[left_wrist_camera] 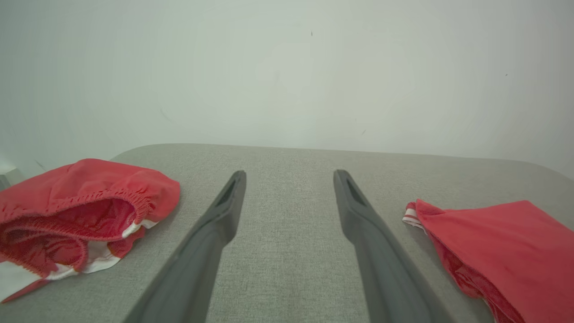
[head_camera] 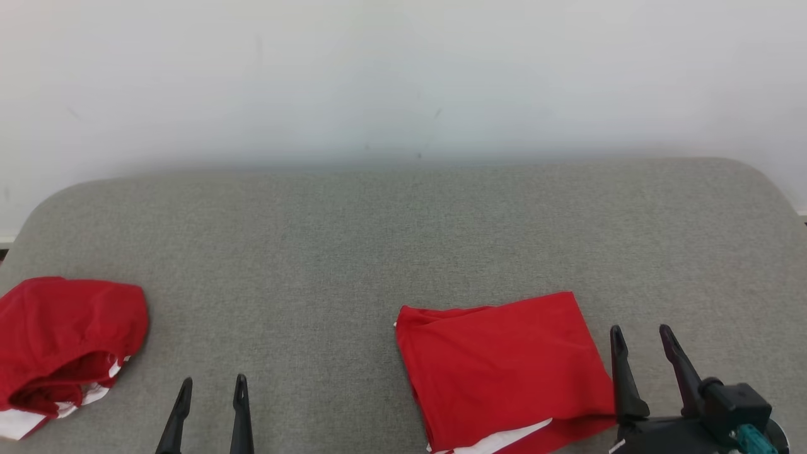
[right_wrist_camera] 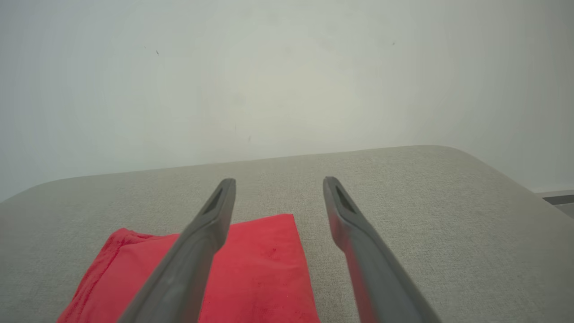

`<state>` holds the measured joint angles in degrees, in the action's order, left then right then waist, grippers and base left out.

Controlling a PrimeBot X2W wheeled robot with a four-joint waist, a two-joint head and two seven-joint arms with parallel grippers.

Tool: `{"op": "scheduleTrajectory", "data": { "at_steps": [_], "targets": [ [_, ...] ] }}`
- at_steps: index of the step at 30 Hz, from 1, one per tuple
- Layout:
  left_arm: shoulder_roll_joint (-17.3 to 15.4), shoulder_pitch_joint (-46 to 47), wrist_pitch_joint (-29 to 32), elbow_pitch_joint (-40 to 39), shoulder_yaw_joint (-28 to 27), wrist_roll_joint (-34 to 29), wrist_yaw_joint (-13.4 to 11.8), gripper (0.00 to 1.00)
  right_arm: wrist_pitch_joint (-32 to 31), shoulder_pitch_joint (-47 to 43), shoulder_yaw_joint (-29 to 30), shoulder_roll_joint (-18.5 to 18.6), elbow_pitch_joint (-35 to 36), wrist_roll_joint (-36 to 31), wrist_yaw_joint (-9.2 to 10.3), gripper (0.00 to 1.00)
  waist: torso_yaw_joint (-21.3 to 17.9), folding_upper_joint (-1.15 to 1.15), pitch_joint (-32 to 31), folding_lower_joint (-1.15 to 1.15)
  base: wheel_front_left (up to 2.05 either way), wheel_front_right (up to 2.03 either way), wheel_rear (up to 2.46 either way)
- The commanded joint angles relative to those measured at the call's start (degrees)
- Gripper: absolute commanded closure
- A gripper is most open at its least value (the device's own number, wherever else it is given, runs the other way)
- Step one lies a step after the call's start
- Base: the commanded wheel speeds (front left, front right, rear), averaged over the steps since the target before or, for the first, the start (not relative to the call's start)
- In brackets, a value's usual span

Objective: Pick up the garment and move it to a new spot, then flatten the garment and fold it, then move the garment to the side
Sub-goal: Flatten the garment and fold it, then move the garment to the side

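A grey cloth-covered tabletop [head_camera: 378, 239] with rounded corners stands against a pale wall [head_camera: 403, 75]. Two red garments lie on it, well apart. The folded garment [head_camera: 504, 366] lies flat at the near edge, right of centre, as a rough rectangle with smooth red cloth on top. A white band shows along its near edge, and the left wrist view shows a bit of red-and-white trim at one corner. The crumpled garment [head_camera: 63, 328] sits at the left end of the tabletop in a loose heap, its gathered elastic opening turned toward the robot and white panels showing along its lower side

The left gripper [head_camera: 213, 379] is at the near edge between the two garments, nearer the crumpled one and touching neither. Its fingers [left_wrist_camera: 215, 233] stand apart and point toward the wall, with bare grey cloth between them in the left wrist view. The right gripper [head_camera: 640, 329] is just beside the folded garment's right edge. Its fingers [right_wrist_camera: 367, 260] also stand apart, with nothing held between them. In the right wrist view the left finger crosses in front of the red cloth, while the right one lies over bare tabletop. Whether that left finger touches the garment cannot be told
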<state>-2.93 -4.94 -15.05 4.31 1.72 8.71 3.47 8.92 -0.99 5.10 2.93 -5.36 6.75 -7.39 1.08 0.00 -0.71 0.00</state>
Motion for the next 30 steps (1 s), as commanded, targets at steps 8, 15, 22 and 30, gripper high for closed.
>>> {"op": "scheduleTrajectory", "data": {
  "at_steps": [8,15,22,30],
  "targets": [
    [0.0,-1.7,-0.2,3.3,-1.3,-1.9,-0.4,0.00,2.1,-2.2,0.6,-0.1,-2.4,-3.1,-0.16,0.00,-1.6,0.00,-1.0,0.00,0.00,0.00,0.00],
    [0.0,-2.2,-0.2,4.0,-1.8,-1.6,-0.9,0.00,2.4,-2.3,0.6,-0.1,-3.5,-4.3,-0.16,0.00,-1.9,0.00,-1.4,0.00,0.00,0.00,0.00],
    [0.1,-2.7,-0.2,3.5,-1.9,-0.2,-1.2,0.00,2.2,-2.6,0.7,-0.1,-3.0,-4.2,-0.16,0.00,-2.2,0.00,-1.4,0.00,0.00,0.00,0.00],
    [0.1,-3.2,-0.2,3.0,-1.6,0.0,-1.2,0.00,1.3,-2.6,0.8,-0.1,-2.1,-3.8,-0.16,0.00,-2.6,0.00,-1.1,0.00,0.00,0.00,0.00]
  ]
}}
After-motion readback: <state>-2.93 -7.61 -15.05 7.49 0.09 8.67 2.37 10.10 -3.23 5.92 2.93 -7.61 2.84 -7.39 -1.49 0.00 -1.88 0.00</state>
